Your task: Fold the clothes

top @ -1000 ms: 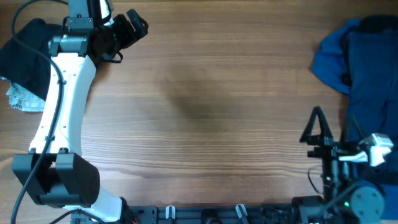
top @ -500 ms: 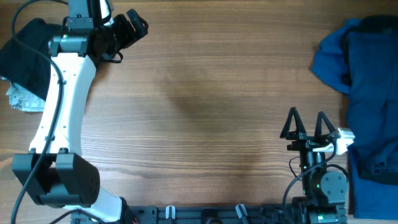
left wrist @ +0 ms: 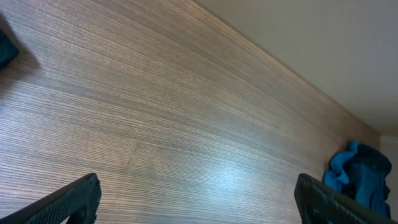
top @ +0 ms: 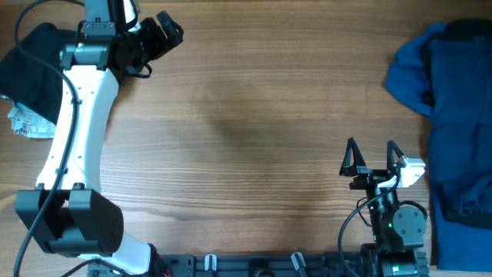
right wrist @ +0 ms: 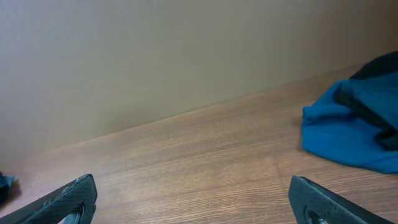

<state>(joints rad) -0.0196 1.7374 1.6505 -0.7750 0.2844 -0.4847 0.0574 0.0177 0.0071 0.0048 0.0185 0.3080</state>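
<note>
The black shorts (top: 27,77) lie bunched at the table's far left edge, with a whitish part (top: 28,123) showing at their near side; the left arm and its cable partly cover them. My left gripper (top: 166,29) is open and empty at the far left of the table, to the right of the shorts and apart from them; in the left wrist view (left wrist: 198,190) only bare wood lies between its fingers. My right gripper (top: 372,151) is open and empty near the front right; the right wrist view (right wrist: 193,190) shows bare table between its fingers.
A deep blue rumpled garment heap (top: 446,100) fills the right edge of the table, close to the right of the right gripper. It also shows in the right wrist view (right wrist: 354,124) and the left wrist view (left wrist: 360,174). A pale wall stands behind the table.
The right arm has swung left, off the blue heap's edge, and its gripper now points toward the far side of the table. The left arm has not moved.
</note>
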